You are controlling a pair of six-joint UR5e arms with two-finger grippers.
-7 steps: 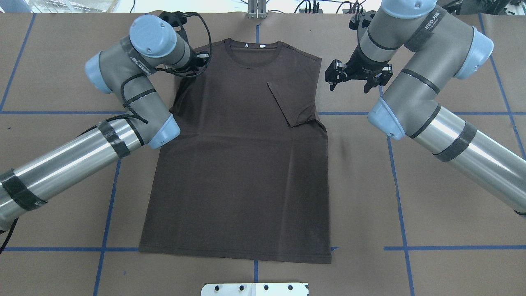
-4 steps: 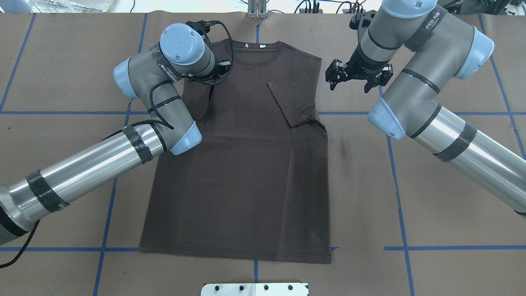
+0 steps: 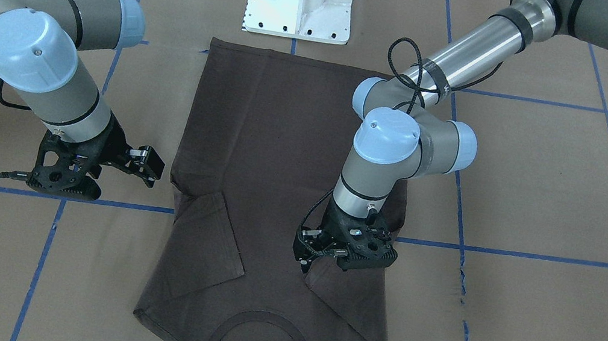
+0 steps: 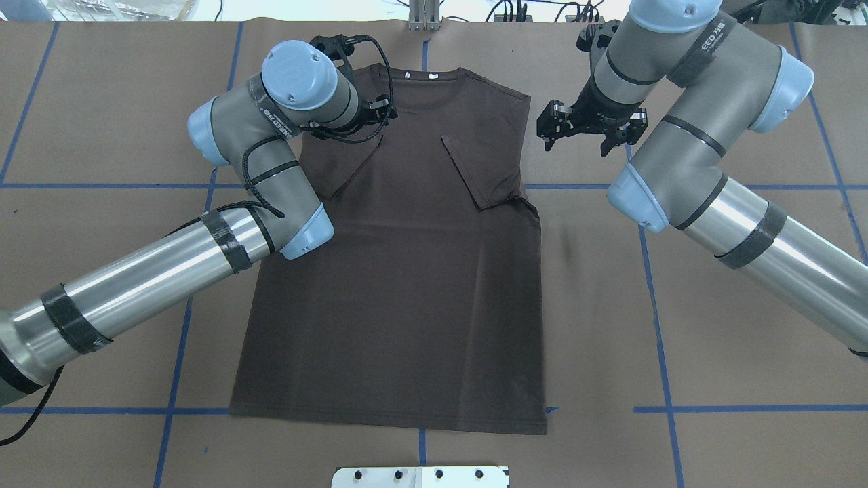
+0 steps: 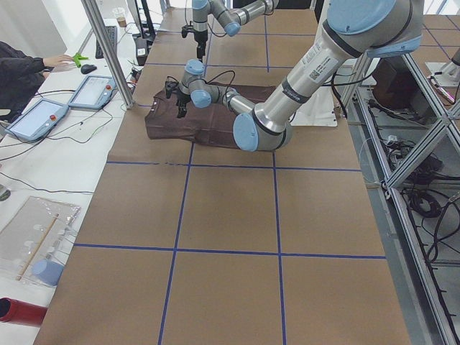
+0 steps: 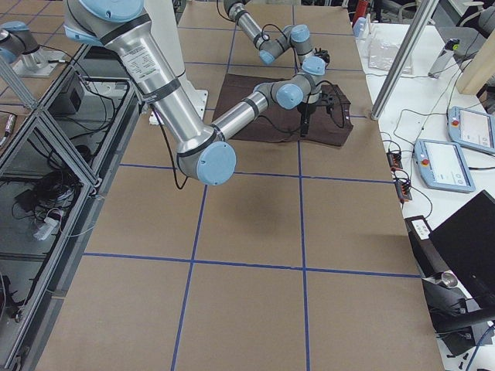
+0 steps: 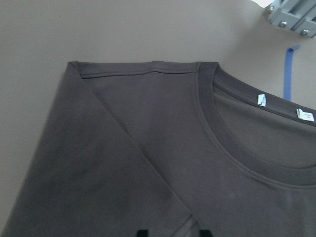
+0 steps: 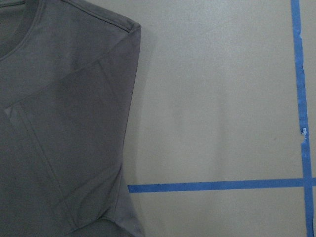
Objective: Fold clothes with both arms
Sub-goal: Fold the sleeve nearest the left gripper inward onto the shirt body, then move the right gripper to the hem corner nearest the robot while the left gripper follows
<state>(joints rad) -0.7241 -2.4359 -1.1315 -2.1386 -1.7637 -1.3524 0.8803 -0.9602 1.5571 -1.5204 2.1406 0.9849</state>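
Note:
The dark brown T-shirt (image 4: 407, 271) lies flat on the table with its collar (image 4: 420, 85) at the far side and both sleeves folded inward. My left gripper (image 4: 371, 118) hovers low over the folded left sleeve (image 4: 346, 159) beside the collar. In the left wrist view its two fingertips (image 7: 143, 232) stand apart with the sleeve's hem between them, so it is open. In the front-facing view it (image 3: 321, 252) sits at the sleeve's tip. My right gripper (image 4: 576, 139) is open and empty, above bare table just right of the shirt's right shoulder.
The white pedestal base (image 4: 420, 476) stands at the near edge by the hem. Blue tape lines (image 4: 654, 285) cross the brown table cover. A metal post (image 4: 424, 17) stands at the far edge behind the collar. Tablets (image 5: 93, 90) lie on a side desk.
My left arm has swung right and carried the left sleeve inward over the chest, where it now lies folded. The right arm has not moved.

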